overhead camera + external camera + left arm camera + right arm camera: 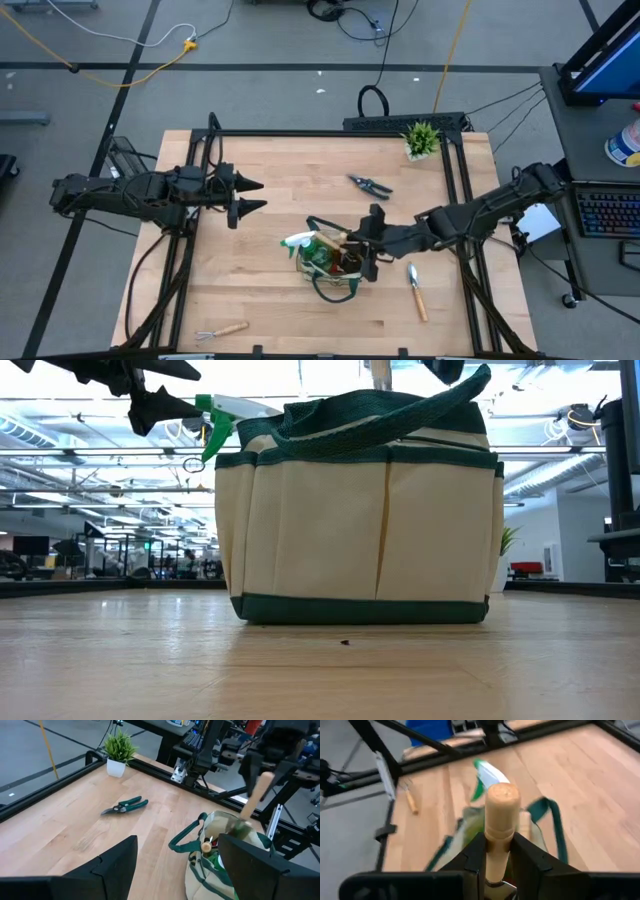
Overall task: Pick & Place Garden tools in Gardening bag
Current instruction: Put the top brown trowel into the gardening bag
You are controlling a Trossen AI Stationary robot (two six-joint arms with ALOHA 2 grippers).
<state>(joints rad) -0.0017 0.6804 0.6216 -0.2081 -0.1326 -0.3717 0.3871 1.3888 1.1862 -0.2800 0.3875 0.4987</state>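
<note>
Beige gardening bag (330, 262) upright mid-table, green trim, spray bottle (299, 243) nozzle protruding, wooden-handled tool (501, 815) upright over opening, likely fork, pruning shears (371, 185) flat behind, trowel (415, 291) right, rake (222, 330) front-left edge.

A: What fills the middle?
B: The gardening bag (360, 530), upright on the wooden table (320, 670), green handles draped on top.
A: And at its upper left?
B: A spray bottle nozzle (225, 418) poking out, dark gripper fingers (160, 405) just beside it.
</note>
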